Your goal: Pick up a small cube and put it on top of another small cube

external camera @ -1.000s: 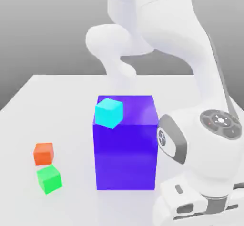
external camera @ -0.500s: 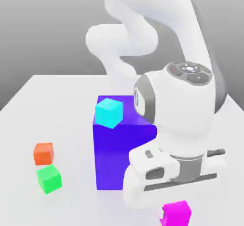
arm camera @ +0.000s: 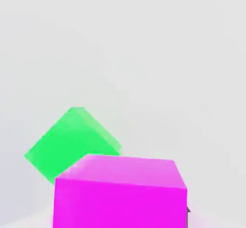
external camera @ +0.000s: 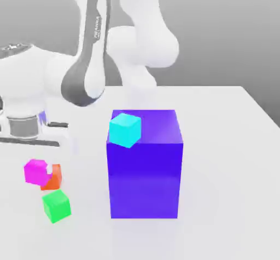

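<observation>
Magenta-pink is the colour of the small cube (external camera: 36, 171), which in the exterior view hangs clear of the white worktop (external camera: 229, 160) at that view's left, just below the arm's (external camera: 93, 62) grey-and-white wrist, and overlaps the upper left corner of the orange-red cube (external camera: 53, 181). The tool is clamped narrow on the small cube: in the hand view the cube (arm camera: 120, 193) sits pressed close in the foreground, and a dark sliver of a finger (arm camera: 188, 212) shows at its edge.

The exterior view gives items that the hand view does not: the orange-red cube, the large blue block (external camera: 145, 166) standing near the centre of the worktop, and the cyan cube (external camera: 125, 130) resting on the block's top at the corner toward the exterior view's left. The hand view supplies a close look at the green cube (arm camera: 69, 143), which lies on the worktop beyond the held cube, turned at an angle to it. In the exterior view the green cube (external camera: 57, 205) stands just in front of the orange-red cube.

Count, from the exterior view's left to its right: one magenta-pink cube, one orange-red cube, one green cube, one cyan cube, one large blue block. Small cubes total four.
</observation>
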`<state>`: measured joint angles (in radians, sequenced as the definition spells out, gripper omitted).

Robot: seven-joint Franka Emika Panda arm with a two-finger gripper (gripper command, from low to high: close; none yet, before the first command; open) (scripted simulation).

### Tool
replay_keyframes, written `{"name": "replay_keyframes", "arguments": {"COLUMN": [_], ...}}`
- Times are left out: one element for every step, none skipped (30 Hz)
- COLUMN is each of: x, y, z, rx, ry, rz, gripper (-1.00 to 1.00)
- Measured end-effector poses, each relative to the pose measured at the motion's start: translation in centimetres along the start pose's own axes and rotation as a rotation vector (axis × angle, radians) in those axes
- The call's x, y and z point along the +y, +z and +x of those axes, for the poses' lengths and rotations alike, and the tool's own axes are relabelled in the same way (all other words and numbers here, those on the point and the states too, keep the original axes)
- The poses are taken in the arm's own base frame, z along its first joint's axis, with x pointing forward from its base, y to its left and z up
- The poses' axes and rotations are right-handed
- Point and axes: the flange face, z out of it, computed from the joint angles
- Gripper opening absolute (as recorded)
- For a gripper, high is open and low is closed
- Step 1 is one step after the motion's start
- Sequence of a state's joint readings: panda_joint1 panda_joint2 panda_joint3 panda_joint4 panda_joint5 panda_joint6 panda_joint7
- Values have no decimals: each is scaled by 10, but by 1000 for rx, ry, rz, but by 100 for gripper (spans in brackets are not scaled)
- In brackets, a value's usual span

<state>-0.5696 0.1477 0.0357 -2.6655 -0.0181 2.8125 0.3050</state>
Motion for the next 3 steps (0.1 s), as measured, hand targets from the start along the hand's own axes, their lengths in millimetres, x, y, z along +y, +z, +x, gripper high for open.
{"name": "replay_keyframes", "arguments": {"x": [-1,-1,-1], "y": [8,8,8], "z": [-1,-1,-1], "rx": [0,0,0], "ry": [-4,-4,-4], "rz": [0,0,0], "gripper": [100,100,100]}}
